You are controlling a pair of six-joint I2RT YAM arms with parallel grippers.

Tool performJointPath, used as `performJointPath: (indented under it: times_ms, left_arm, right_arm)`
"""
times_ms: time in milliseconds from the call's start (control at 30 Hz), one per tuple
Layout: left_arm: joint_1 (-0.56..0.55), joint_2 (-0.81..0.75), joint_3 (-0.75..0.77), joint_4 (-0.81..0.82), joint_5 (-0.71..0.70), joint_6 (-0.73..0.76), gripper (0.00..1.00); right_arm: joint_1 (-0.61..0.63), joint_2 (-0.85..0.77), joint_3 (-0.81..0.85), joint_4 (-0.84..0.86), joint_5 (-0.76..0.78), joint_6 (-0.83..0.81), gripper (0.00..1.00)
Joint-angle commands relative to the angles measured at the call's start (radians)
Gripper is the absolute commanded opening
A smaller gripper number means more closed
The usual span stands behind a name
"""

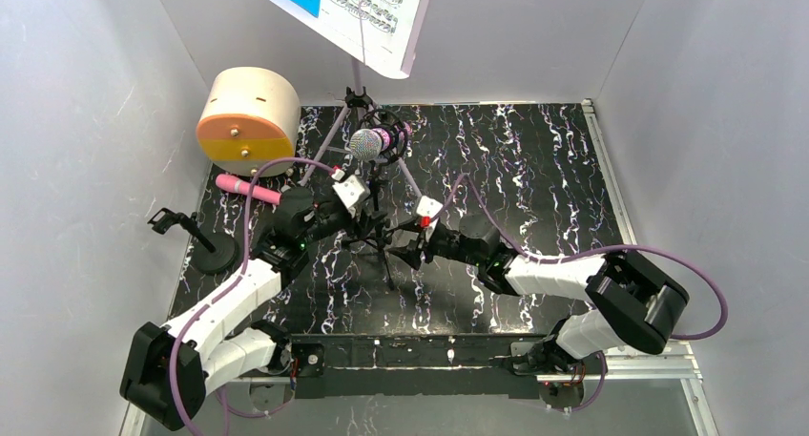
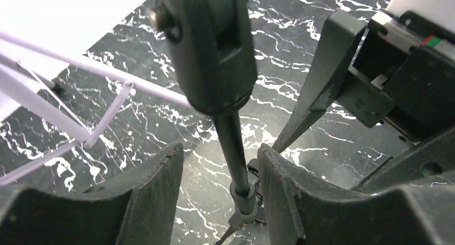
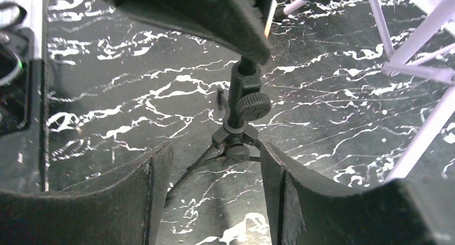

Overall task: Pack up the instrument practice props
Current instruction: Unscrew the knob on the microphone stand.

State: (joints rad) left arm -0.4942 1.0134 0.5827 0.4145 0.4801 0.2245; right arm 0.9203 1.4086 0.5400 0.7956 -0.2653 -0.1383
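Top external view: the silver-mesh mic [image 1: 365, 143] stands upright on its tripod [image 1: 385, 255] mid-bench [image 1: 544, 178], just in front of the lilac music stand [image 1: 324, 147]. Both hands sit low either side of the pole, prob. to steady & fold it. The left hand [image 2: 220, 170] has its fingers apart w/ the pole between, unclamped. The right hand [image 3: 214, 164] is likewise apart, just short of the tripod.

A black counter [image 1: 544, 169] veined with white (a marble-like pattern) fills the middle. Plain pale grey walls [image 1: 76, 121] rise behind it and at both its sides. A metal rail [image 1: 611, 183] lines its right edge.
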Motion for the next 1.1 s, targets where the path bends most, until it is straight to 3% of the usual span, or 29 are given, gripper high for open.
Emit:
performJointPath:
  times_ms: [0, 333, 500, 667, 767, 967, 1067]
  left_arm:
    - [0.002, -0.047, -0.012, -0.021, -0.059, -0.035, 0.53]
    - [-0.001, -0.149, -0.071, 0.096, -0.172, -0.275, 0.59]
    - [-0.001, -0.115, -0.072, 0.159, -0.154, -0.338, 0.59]
    - [-0.001, -0.065, -0.054, 0.198, -0.127, -0.372, 0.56]
    - [-0.003, -0.051, -0.047, 0.212, -0.119, -0.378, 0.46]
    - [-0.003, -0.046, -0.045, 0.218, -0.085, -0.358, 0.16]
    - [-0.003, -0.055, -0.049, 0.218, -0.071, -0.344, 0.09]
  right_arm:
    - [-0.001, -0.015, -0.025, 0.174, 0.061, 0.257, 0.69]
    - [-0.002, -0.001, -0.057, 0.242, 0.174, 0.640, 0.73]
    - [-0.001, -0.006, -0.075, 0.263, 0.304, 0.801, 0.72]
    - [-0.002, 0.005, -0.068, 0.267, 0.337, 0.901, 0.71]
    - [-0.002, 0.010, -0.060, 0.268, 0.342, 0.938, 0.70]
    - [-0.002, 0.035, -0.031, 0.260, 0.321, 0.975, 0.67]
    - [-0.003, 0.059, -0.023, 0.282, 0.299, 0.997, 0.64]
